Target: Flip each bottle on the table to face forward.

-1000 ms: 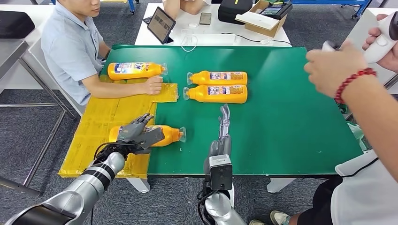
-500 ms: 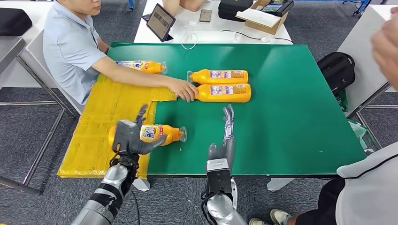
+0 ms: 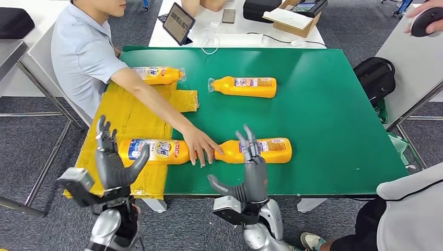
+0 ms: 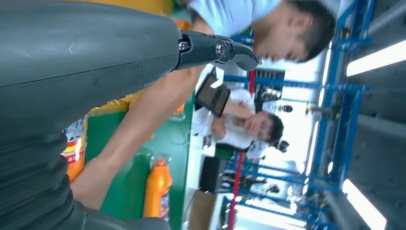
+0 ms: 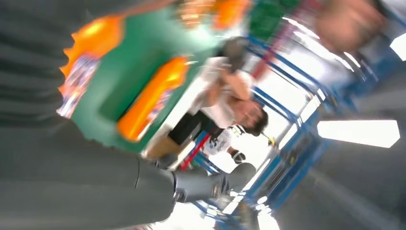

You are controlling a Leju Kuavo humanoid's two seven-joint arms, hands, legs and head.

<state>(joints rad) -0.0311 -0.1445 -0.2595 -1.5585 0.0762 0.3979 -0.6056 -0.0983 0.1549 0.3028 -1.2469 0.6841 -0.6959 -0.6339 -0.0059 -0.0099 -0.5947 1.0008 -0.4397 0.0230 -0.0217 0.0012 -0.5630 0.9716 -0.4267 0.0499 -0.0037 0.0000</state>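
- Left hand (image 3: 112, 162) sat at lower left of the frame, off the table's near edge, fingers spread and pointing up, holding nothing.
- Just beyond its fingertips lay the near left bottle (image 3: 152, 150) on the yellow mat (image 3: 123, 117), long axis running side to side across the frame, big blue-and-white label up. I'd call that one already facing forward.
- A person's hand (image 3: 200, 147) rested palm down in the middle, between that bottle and the next one, touching the neck of the near right bottle (image 3: 258, 150).
- Right hand (image 3: 251, 170) was at lower centre, fingers apart and raised, empty, with the near right bottle lying crosswise right behind its fingertips. Clearly the closer hand for that one, which looked like the next to flip, once the person's hand clears.
- Two more bottles lay further up: far left bottle (image 3: 156, 75) on the mat, far middle bottle (image 3: 245, 86) on the green table (image 3: 334, 104).
- Room: grey carpet, white desk with a tablet (image 3: 179, 24) at top.
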